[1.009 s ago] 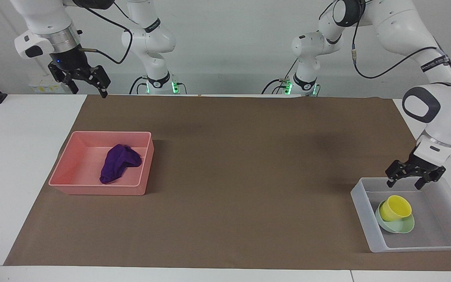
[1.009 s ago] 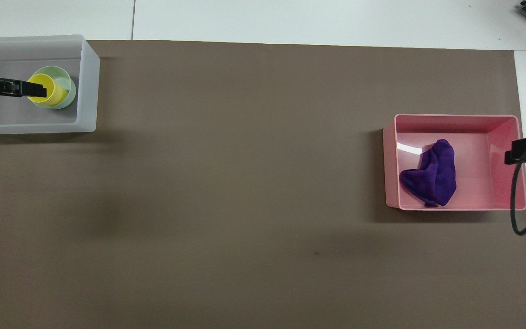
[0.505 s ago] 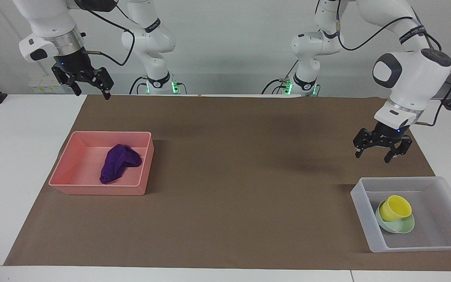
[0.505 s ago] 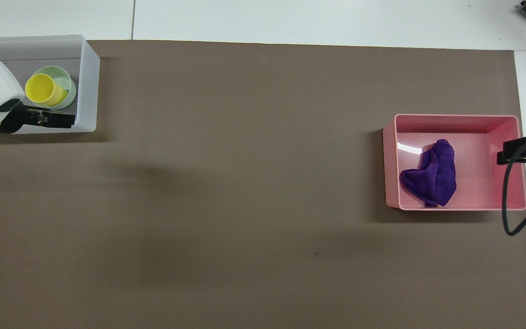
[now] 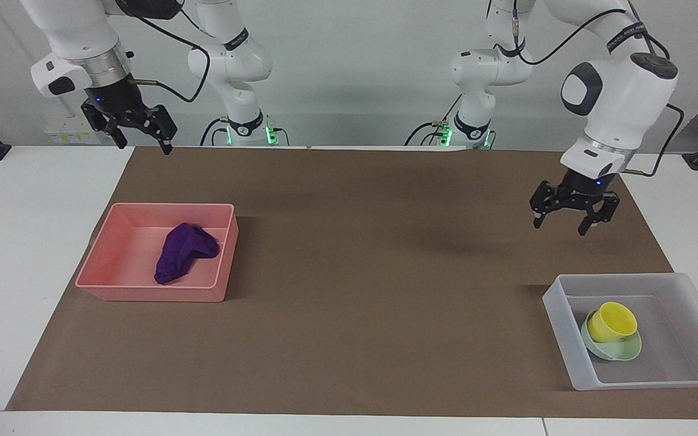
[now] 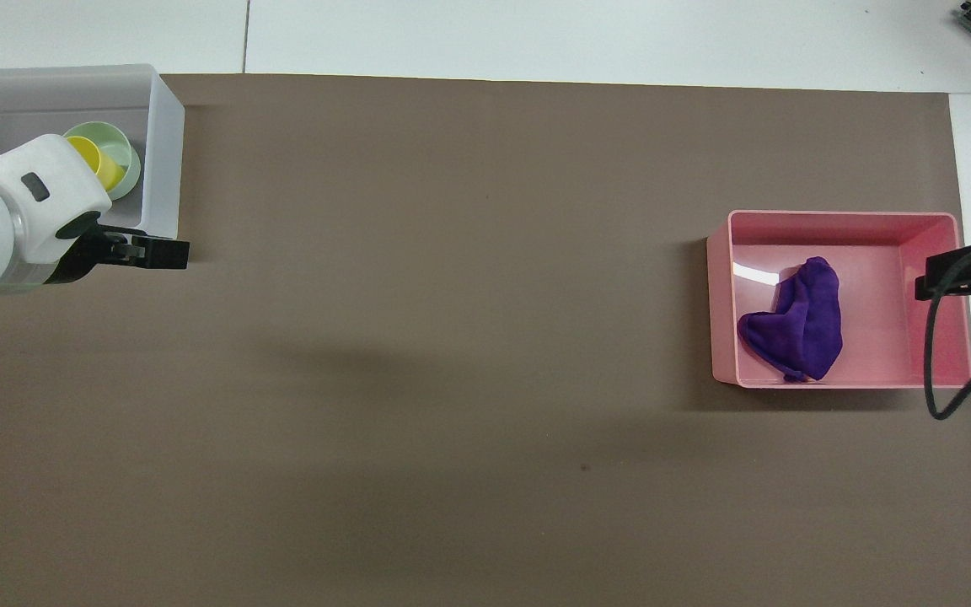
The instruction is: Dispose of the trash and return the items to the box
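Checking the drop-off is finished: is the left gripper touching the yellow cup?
Apart. The facing view shows the left gripper open in the air, clear of the yellow cup.

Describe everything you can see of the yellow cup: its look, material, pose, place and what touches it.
The yellow cup is small, round and plain, of what looks like smooth plastic, with no handle showing. It is empty and sits tilted inside the mint-green bowl, leaning on it, its mouth turned toward the left end of the table. Both lie in the translucent whitish box at the left arm's end of the table. No gripper touches it.
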Controlling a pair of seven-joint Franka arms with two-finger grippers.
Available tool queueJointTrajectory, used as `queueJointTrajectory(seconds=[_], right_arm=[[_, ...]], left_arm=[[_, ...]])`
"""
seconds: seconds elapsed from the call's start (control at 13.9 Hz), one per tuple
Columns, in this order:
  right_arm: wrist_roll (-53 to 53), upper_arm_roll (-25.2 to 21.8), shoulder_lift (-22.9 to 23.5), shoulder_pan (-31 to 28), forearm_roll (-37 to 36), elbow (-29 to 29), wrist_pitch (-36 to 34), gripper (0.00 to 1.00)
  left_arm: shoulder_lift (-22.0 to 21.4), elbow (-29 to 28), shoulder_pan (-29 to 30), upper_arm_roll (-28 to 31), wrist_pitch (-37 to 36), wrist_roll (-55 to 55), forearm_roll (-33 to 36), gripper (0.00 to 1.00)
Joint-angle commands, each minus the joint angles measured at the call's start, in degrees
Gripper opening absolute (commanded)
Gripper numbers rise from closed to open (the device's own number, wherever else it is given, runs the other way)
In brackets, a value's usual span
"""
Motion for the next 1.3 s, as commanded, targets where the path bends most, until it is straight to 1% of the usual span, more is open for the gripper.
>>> queueJointTrajectory(seconds=[0.0,0.14,0.29,0.5,0.58,0.72,1.01,1.23], right_arm=[[-0.95,-0.24,-2.01,0.17,0.71,-3.5,2.56,1.0],[-0.95,-0.15,-2.01,0.26,0.71,-3.34,2.39,1.0],[-1.3,-0.06,-2.01,0.0,1.15,-3.34,1.69,1.0],[-1.39,-0.06,-2.19,0.08,1.24,-3.69,1.6,1.0],[-1.91,-0.06,-2.19,0.17,1.15,-3.61,1.51,1.0],[-2.7,0.02,-2.28,0.35,1.24,-3.96,1.6,1.0],[-2.35,0.11,-2.45,0.35,1.24,-3.96,1.07,1.0],[-2.09,0.11,-3.07,0.35,1.24,-5.27,1.69,1.0]], left_arm=[[3.95,10.64,-0.36,0.65,-9.06,-0.87,1.68,1.0],[5.89,15.05,0.17,0.74,-13.82,0.0,1.77,1.0],[6.42,16.91,0.7,1.09,-16.64,0.27,1.77,1.0],[5.46,16.83,1.66,1.36,-21.46,0.45,1.33,1.0],[4.41,16.04,2.54,1.44,-23.49,0.36,1.33,1.0],[2.83,13.24,2.72,1.45,-23.16,0.01,1.33,1.0],[2.82,13.14,2.81,1.45,-23.16,-0.08,1.42,1.0],[2.91,13.4,2.81,1.45,-22.02,-0.08,1.51,1.0]])
